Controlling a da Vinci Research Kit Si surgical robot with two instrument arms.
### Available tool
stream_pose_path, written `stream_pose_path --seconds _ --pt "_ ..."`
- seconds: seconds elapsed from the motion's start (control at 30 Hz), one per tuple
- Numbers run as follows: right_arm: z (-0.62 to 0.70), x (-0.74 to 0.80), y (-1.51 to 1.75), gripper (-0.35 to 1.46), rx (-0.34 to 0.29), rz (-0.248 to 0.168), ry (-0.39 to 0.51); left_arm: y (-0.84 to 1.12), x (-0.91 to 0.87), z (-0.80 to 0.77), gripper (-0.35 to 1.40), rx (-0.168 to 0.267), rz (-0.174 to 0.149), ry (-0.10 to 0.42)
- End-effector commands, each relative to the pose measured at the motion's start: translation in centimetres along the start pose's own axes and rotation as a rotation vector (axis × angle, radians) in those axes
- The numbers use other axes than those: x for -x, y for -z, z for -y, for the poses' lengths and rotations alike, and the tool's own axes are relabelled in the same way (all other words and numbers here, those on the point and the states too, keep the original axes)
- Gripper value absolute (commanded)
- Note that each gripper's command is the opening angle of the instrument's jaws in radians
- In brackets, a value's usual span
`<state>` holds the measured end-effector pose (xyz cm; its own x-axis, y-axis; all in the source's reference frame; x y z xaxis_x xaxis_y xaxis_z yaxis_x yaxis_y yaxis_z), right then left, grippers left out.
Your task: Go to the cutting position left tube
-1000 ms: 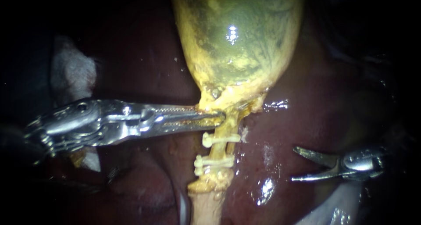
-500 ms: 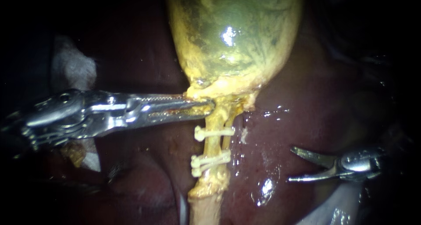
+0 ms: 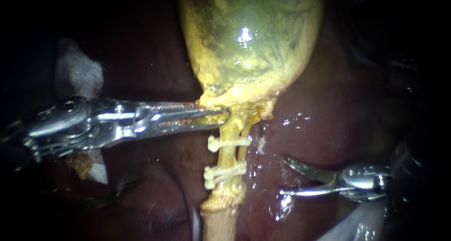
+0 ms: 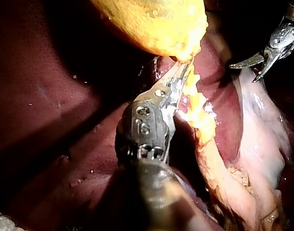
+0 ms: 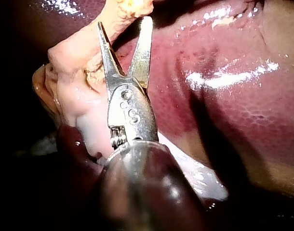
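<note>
Endoscope view: wet, glistening liver point(image 3: 329, 104) beneath the yellow-green gallbladder point(image 3: 249, 48).

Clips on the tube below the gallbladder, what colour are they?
Pale cream, both the upper clip and the lower clip; clearest in the endoscope view.

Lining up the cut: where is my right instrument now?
Endoscope view, lower right: the right instrument, jaws open, hovers over the liver, apart from the clipped tubes to its left, level with the lower clip.
</note>
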<state>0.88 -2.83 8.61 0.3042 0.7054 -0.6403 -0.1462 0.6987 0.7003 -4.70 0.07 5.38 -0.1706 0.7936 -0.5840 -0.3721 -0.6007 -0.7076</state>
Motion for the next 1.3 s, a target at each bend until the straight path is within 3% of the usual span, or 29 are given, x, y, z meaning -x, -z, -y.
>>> stream_pose_path --seconds 0.03,0.27,0.63,0.97,1.3 --pt "0.00 0.00 -0.05 0.91 -0.002 -0.004 -0.004 0.00 0.00 0.00 -0.35 0.000 0.000 0.000" --pt "-0.08 -0.11 -0.35 0.91 -0.031 -0.014 -0.070 0.00 0.01 0.00 -0.35 0.000 0.000 -0.001" --pt "-0.40 0.02 -0.60 0.90 -0.050 -0.014 -0.138 0.00 0.01 0.00 -0.35 0.000 0.000 -0.001" --pt "-0.43 0.09 -0.83 0.90 -0.057 -0.003 -0.154 0.00 0.01 0.00 -0.35 0.000 0.000 -0.001" --pt "-0.47 0.15 -0.85 0.90 -0.053 0.009 -0.150 0.00 0.01 0.00 -0.35 0.000 0.000 -0.001"
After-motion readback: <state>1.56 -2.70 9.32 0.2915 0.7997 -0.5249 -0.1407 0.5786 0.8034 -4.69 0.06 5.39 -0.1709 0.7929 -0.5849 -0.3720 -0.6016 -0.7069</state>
